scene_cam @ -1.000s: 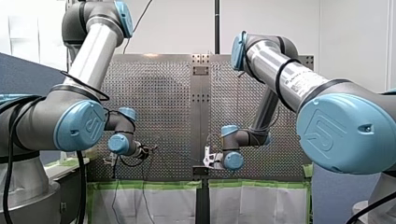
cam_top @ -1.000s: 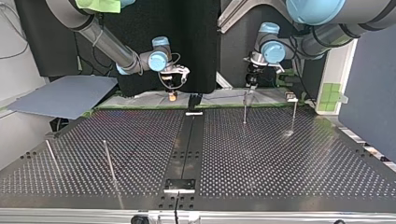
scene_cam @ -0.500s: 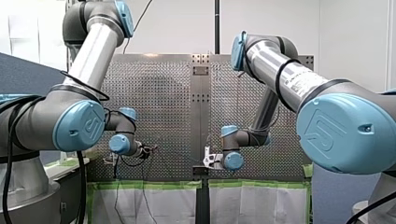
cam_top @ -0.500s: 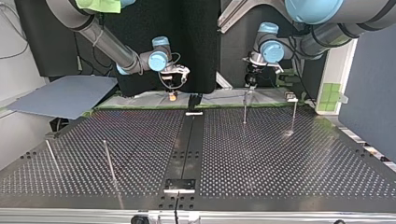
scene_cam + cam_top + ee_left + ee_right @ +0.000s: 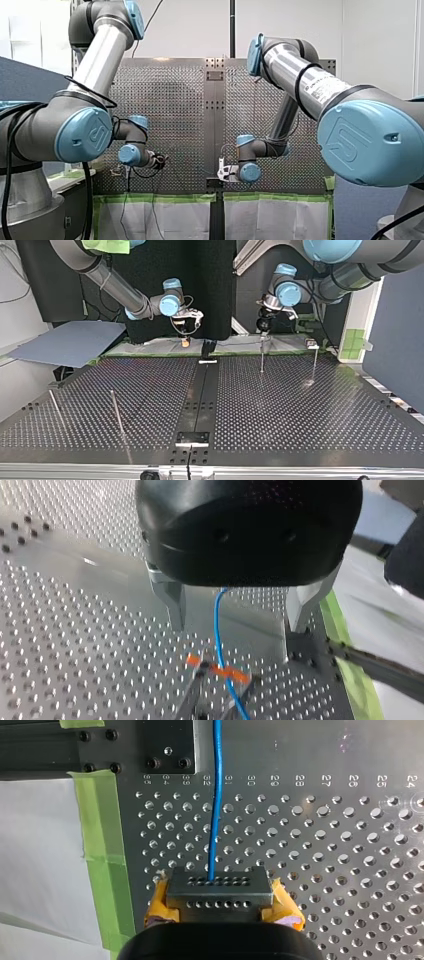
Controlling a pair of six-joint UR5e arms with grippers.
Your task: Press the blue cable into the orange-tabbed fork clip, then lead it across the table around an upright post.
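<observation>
In the left wrist view my left gripper (image 5: 236,626) is open, its metal fingers (image 5: 172,602) wide apart. The blue cable (image 5: 217,610) runs between them without touching either and drops into the orange-tabbed fork clip (image 5: 218,670) on the perforated table just ahead. In the right wrist view my right gripper (image 5: 220,892), with yellow pads, holds a metal block with holes, from which the blue cable (image 5: 215,820) leads straight ahead over the table. In the top view my left gripper (image 5: 263,326) hangs above an upright post (image 5: 261,356), and my right gripper (image 5: 185,335) stands at the far edge.
More upright posts stand on the table (image 5: 280,405): one (image 5: 314,362) at the top view's right and two (image 5: 116,412) at its left. Green tape (image 5: 102,855) lines the table's edge beside my right gripper. A grey sheet (image 5: 70,342) lies at the far left.
My left gripper has shifted a little toward the top view's left and slightly upward, still open. My right arm has not moved.
</observation>
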